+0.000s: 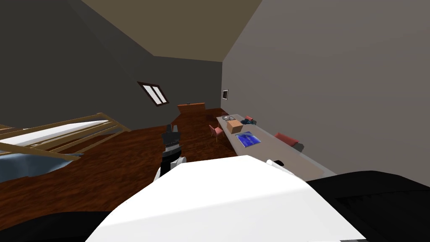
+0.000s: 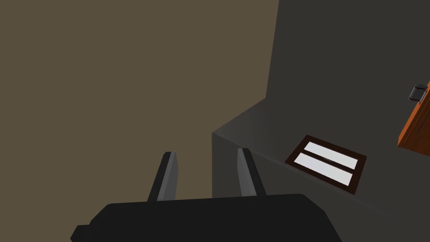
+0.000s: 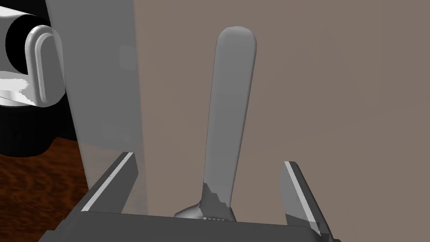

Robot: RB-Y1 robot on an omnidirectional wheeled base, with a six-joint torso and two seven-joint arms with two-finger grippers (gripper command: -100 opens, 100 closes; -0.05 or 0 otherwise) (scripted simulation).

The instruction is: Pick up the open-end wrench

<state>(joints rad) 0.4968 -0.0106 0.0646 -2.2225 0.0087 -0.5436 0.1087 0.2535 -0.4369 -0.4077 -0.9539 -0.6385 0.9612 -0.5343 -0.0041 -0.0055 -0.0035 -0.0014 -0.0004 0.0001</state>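
Dark wood floor (image 1: 126, 168) takes most of the room. A long grey tabletop (image 1: 289, 157) runs along the R wall, and a wooden bed frame (image 1: 63, 134) sits far L. Pink chair (image 1: 216, 131) stands on the floor at the tabletop's floor-side edge, toward its far end. On the tabletop: brown box (image 1: 234, 126) near the far end, blue flat item (image 1: 248, 139) approx. mid-length, red item (image 1: 287, 138) by the wall-side edge.

R gripper (image 3: 206, 159) is low over the tabletop, fingers (image 3: 115, 180) spread wide, gripping nothing. L gripper (image 1: 171, 136) is raised over the floor, well apart from the tabletop. Its fingers (image 2: 168, 176) are a narrow gap apart w/ nothing betw. them.

Wrench (image 3: 231, 105), plain grey, lies flat on the tabletop betw. the R fingers, touching neither. Handle points away from the gripper, rounded end farthest. Head end is right at the gripper body and partly hidden, so its shape: can't tell. It runs approx. parallel to the floor-side edge, which is just past one finger, w/ floor beyond.
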